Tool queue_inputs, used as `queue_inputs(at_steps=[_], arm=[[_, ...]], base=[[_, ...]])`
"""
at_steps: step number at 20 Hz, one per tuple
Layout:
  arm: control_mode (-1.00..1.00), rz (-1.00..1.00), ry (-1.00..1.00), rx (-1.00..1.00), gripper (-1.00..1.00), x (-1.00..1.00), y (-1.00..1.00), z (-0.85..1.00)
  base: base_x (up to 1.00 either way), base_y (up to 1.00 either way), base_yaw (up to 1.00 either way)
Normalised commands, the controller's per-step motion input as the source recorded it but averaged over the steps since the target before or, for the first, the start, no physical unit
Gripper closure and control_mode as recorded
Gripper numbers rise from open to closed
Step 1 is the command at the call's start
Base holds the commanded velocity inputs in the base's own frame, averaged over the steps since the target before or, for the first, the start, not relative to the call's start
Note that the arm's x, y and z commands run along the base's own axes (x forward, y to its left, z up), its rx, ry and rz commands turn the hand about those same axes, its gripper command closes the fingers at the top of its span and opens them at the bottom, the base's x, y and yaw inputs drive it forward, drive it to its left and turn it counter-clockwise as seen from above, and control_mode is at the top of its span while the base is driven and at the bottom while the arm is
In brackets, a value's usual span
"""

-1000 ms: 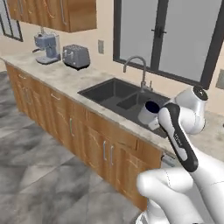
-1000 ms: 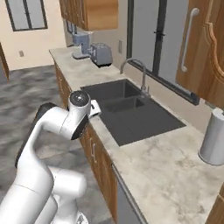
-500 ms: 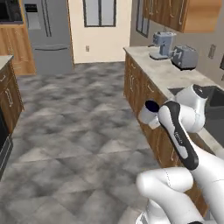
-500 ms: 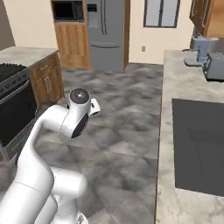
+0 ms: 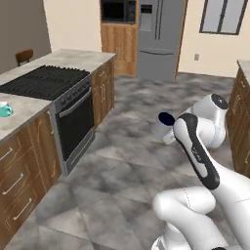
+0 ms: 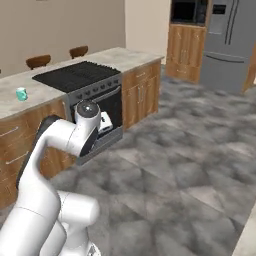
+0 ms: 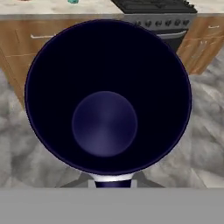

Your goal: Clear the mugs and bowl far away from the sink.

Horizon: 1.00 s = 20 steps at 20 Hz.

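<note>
The dark grey-blue mug (image 5: 166, 118) hangs in the air over the floor, and my gripper (image 5: 164, 130) is shut on it. In the hand view this mug (image 7: 107, 94) takes up most of the picture, its open mouth facing the camera, and my gripper (image 7: 113, 180) holds it from below. The light teal mug (image 5: 5, 110) stands on the island counter at the far left, also seen as the teal mug (image 6: 21, 93) and as a sliver of teal mug (image 7: 73, 1). Only a sliver of the bowl shows, at the top left edge of the hand view, and the sink is out of view.
A black cooktop (image 5: 46, 80) over an oven (image 5: 75, 122) sits in the island counter (image 6: 55, 82). Wooden cabinets (image 5: 19, 171) run below it. A grey fridge (image 5: 158, 36) stands at the back. Two chairs (image 6: 57, 56) are behind the island. Grey tiled floor (image 5: 112, 171) lies between.
The whole picture has swung from the sink counter round to the island with the cooktop, so the base has turned. The dark mug stays in the shut gripper.
</note>
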Motion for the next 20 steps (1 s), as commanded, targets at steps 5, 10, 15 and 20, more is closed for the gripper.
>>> queue_inputs(at_steps=[5,10,15,20], arm=[[1.00,0.00,0.00,0.00,1.00,0.00,0.00,0.00],[1.00,0.00,0.00,0.00,1.00,0.00,0.00,0.00],[1.00,0.00,0.00,0.00,1.00,0.00,0.00,0.00],[1.00,0.00,0.00,0.00,1.00,0.00,0.00,0.00]], base=[[0.69,0.17,0.64],[0.84,0.19,0.59],[0.36,0.84,0.52],[0.00,1.00,0.40]])
